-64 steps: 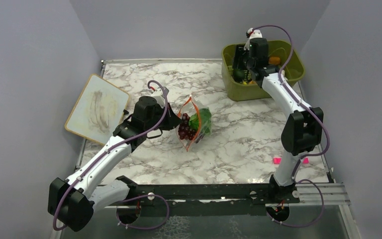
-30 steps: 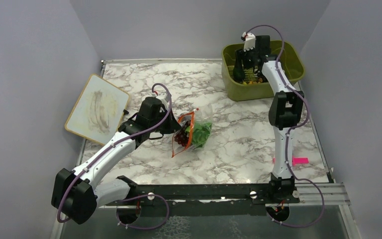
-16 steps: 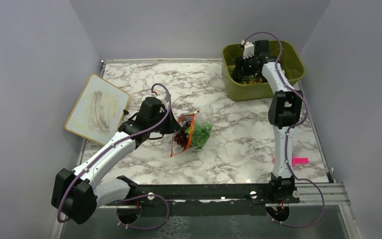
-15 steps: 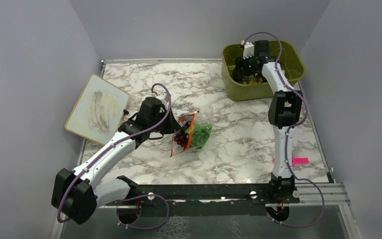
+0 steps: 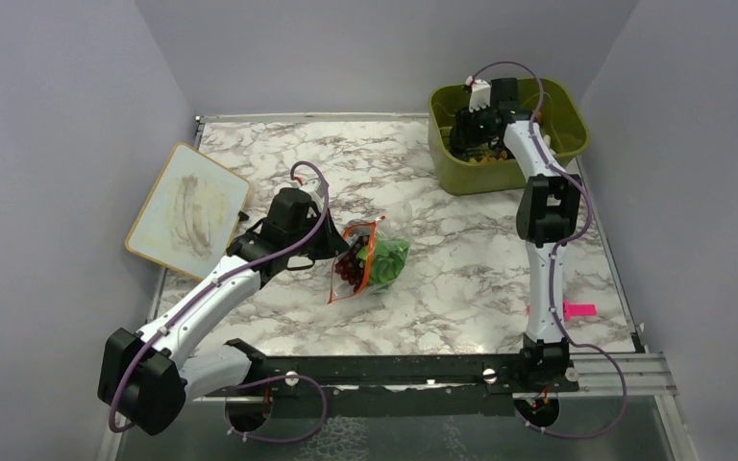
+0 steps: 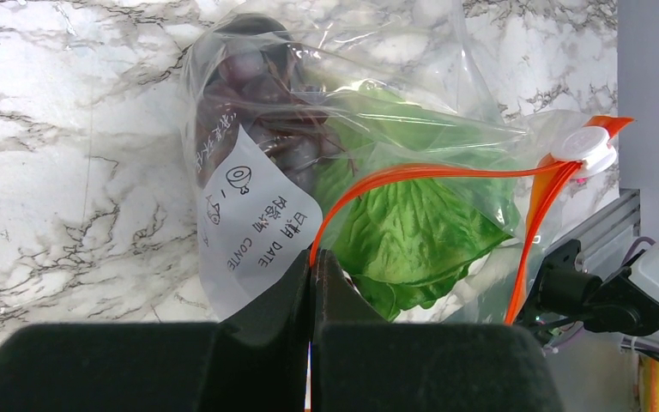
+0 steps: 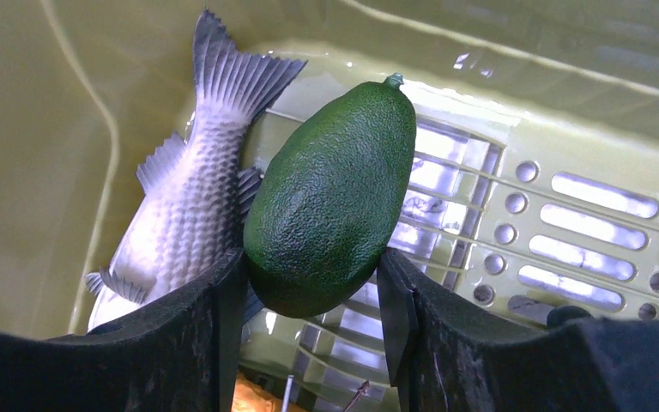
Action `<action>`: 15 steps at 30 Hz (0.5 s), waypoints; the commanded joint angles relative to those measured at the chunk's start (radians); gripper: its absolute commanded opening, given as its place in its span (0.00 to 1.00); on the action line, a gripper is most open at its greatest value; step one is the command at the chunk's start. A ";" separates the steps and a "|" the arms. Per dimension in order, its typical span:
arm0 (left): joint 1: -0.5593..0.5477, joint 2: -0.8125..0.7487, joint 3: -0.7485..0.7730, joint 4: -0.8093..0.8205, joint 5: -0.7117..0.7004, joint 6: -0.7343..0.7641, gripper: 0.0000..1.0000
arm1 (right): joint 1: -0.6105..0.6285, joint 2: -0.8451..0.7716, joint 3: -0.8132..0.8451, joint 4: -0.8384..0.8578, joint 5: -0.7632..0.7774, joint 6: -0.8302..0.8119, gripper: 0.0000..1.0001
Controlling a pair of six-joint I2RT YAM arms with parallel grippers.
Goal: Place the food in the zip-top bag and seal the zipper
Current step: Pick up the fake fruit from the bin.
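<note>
The clear zip-top bag (image 5: 360, 259) lies mid-table with the lettuce (image 6: 412, 232) and purple grapes (image 6: 257, 94) inside. Its orange-red zipper (image 6: 429, 174) gapes open, with a white slider (image 6: 585, 146) at the far end. My left gripper (image 6: 313, 257) is shut on the near mouth edge of the bag, also seen from above (image 5: 338, 245). My right gripper (image 7: 309, 275) is down inside the olive bin (image 5: 461, 173), and both pads touch the dark green piece (image 7: 335, 189). The grey fish (image 7: 189, 215) lies beside it. An orange piece (image 7: 253, 396) shows below.
A small whiteboard (image 5: 187, 209) lies at the table's left edge. A pink clip (image 5: 577, 309) lies near the right arm's base. The bin's walls (image 7: 34, 129) stand close around my right gripper.
My left gripper pulled the bag slightly nearer, then held still. My right gripper moved deeper into the bin and settled around the dark green piece.
</note>
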 commanded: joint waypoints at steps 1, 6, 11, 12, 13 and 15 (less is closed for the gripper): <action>0.000 -0.014 0.019 0.001 -0.029 -0.017 0.00 | -0.007 -0.039 -0.017 0.084 0.013 0.005 0.34; 0.000 -0.009 0.019 0.006 -0.038 -0.020 0.00 | -0.006 -0.094 -0.033 0.134 0.018 0.041 0.31; 0.000 0.002 0.032 0.032 -0.027 -0.022 0.00 | -0.006 -0.161 -0.062 0.184 0.005 0.113 0.30; 0.000 0.003 0.036 0.033 -0.028 -0.017 0.00 | -0.006 -0.177 -0.068 0.189 0.010 0.122 0.30; 0.000 0.001 0.038 0.033 -0.030 -0.011 0.00 | -0.006 -0.186 -0.070 0.189 0.017 0.130 0.30; 0.000 -0.005 0.037 0.039 -0.042 -0.007 0.00 | -0.006 -0.195 -0.055 0.170 0.029 0.148 0.29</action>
